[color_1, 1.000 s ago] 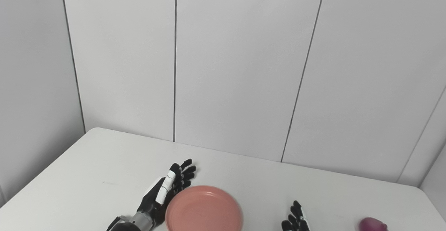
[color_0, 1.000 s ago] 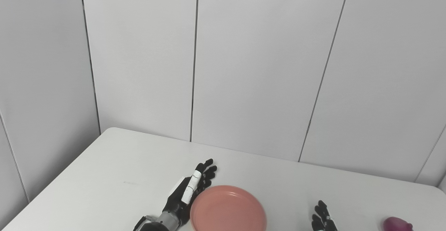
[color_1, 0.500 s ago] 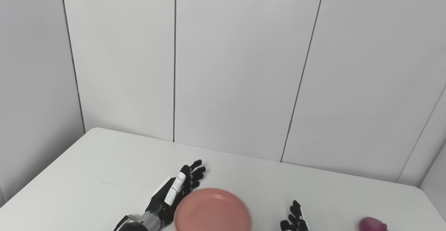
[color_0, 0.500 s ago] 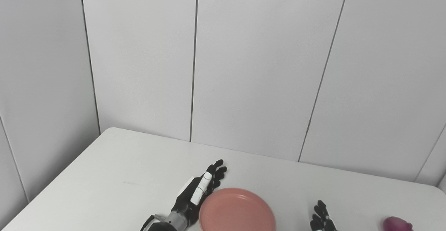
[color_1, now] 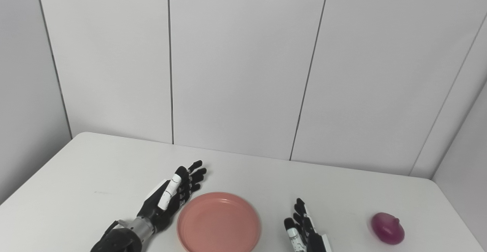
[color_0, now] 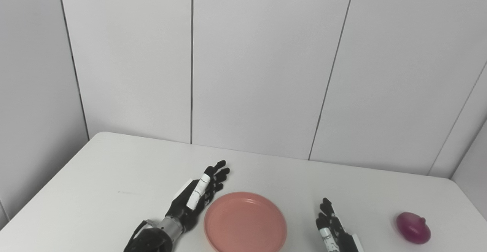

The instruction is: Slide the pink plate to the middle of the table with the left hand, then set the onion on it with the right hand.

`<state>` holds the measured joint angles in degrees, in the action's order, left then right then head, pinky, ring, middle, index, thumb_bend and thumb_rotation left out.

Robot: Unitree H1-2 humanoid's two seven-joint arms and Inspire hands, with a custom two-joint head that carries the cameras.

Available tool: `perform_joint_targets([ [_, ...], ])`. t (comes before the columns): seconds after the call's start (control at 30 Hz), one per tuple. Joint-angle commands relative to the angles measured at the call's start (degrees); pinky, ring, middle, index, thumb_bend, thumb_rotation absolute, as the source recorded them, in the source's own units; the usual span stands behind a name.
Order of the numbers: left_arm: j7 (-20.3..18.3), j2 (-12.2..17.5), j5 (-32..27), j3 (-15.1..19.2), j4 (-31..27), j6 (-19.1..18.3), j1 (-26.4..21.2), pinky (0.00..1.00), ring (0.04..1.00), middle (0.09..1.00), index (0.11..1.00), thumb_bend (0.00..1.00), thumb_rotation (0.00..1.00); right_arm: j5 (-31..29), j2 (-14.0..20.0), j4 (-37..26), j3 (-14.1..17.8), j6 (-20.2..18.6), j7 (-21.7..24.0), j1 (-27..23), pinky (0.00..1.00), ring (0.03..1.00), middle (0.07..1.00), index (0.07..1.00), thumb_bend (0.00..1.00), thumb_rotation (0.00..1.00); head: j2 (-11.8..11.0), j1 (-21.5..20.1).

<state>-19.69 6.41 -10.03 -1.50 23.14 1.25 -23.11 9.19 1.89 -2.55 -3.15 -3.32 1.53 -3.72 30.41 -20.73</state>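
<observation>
A round pink plate [color_0: 245,222] lies near the table's front edge, about mid-width. My left hand [color_0: 196,197] is open, fingers stretched forward, and rests against the plate's left rim. A purple onion [color_0: 413,227] sits on the table at the far right. Between plate and onion my right hand [color_0: 335,229] is open with fingers pointing up, partly cut off by the picture's bottom edge; it touches neither of them.
The white table [color_0: 125,176] ends at a grey panelled wall [color_0: 251,65] behind. Its right edge lies just beyond the onion, and its far left corner is rounded.
The plate slid a little to the right with my left hand pressing its left rim. The camera then tilted down and to the right, so the whole picture has shifted.
</observation>
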Motion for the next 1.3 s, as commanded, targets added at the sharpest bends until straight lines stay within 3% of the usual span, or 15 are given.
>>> perform_joint_targets([
  [0.0, -1.82, 1.6, -1.42, 0.73, -0.71, 3.09, -4.22, 1.0, 0.991, 0.971, 0.977, 0.87, 0.98, 0.3, -0.67, -2.24, -0.25, -0.67, -0.68, -2.85, 0.95, 0.961, 0.969, 0.986, 0.68, 0.91, 0.49, -1.03],
  [0.23, -4.85, 5.24, -2.04, 1.62, -0.34, 3.36, -3.77, 0.99, 0.975, 0.955, 0.958, 0.87, 0.95, 1.29, -1.92, -3.27, -0.6, -2.16, -1.24, -3.61, 0.94, 0.96, 0.967, 0.985, 0.71, 0.91, 2.9, -3.59],
  [0.53, -7.72, 6.46, -2.81, 2.66, 2.29, 6.05, -2.56, 0.98, 0.968, 0.955, 0.956, 0.9, 0.93, 0.76, -2.02, -3.66, -0.34, -2.84, -1.42, -4.69, 0.94, 0.965, 0.973, 0.991, 0.7, 0.89, 3.93, -4.16],
  [0.9, -8.14, 5.2, -2.48, 2.47, 4.67, 9.33, -1.86, 0.97, 0.974, 0.959, 0.954, 0.89, 0.94, 0.55, -1.47, -2.69, 0.96, -1.74, -2.58, -5.26, 0.99, 0.985, 0.978, 0.999, 0.68, 0.9, 0.65, -7.61],
  [1.07, -6.85, 3.97, -2.59, 3.08, 5.79, 10.41, -1.82, 0.98, 0.974, 0.961, 0.953, 0.9, 0.94, 2.1, -0.16, -1.48, 1.24, 1.18, -3.99, -5.87, 0.96, 0.968, 0.978, 1.0, 0.7, 0.91, -1.89, -9.67],
  [1.27, -4.09, 1.74, -1.82, 2.73, 2.84, 9.3, -0.93, 1.0, 0.982, 0.974, 0.973, 0.88, 0.95, 2.42, 1.28, -1.49, 2.83, 1.88, -5.75, -6.66, 0.98, 0.967, 0.969, 0.992, 0.71, 0.94, -3.37, -10.22],
])
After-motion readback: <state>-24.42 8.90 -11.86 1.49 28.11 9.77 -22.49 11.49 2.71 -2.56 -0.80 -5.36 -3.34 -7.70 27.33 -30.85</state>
